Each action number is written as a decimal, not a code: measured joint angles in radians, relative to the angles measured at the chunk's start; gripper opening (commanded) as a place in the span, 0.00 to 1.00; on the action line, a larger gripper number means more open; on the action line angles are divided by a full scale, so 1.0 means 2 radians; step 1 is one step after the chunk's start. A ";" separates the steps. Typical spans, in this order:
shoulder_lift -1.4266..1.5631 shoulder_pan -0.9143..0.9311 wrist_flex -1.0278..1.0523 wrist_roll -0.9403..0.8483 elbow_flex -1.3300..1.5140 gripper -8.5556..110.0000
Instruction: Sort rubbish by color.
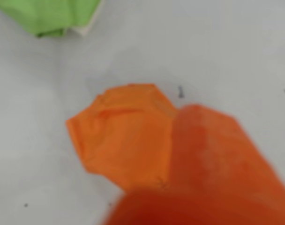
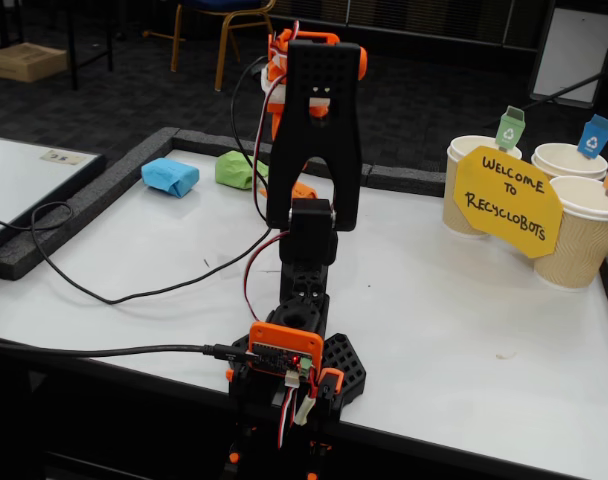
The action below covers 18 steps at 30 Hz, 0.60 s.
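The orange paper wad (image 1: 126, 136) lies on the white table (image 1: 227, 51) near its far edge, light, soft and crushable, best pinched across its crumpled middle, with the blurred claw (image 1: 180, 154) beside it, its grip impossible to tell.

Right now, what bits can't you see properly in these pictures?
- Hand: blurred orange shape at the wrist view's bottom edge; how far open is unclear. In the fixed view the arm hides it.
- Orange wad: partly covered by the hand in the wrist view; only a sliver shows behind the arm in the fixed view.
- Green wad: cut off by the wrist view's top edge.
- Cup tags: symbols too small.
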 measured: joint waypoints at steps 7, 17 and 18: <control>-0.044 -0.008 0.000 0.014 0.000 0.22; -0.069 -0.021 -0.016 0.014 0.000 0.18; -0.071 -0.021 -0.018 0.014 0.000 0.18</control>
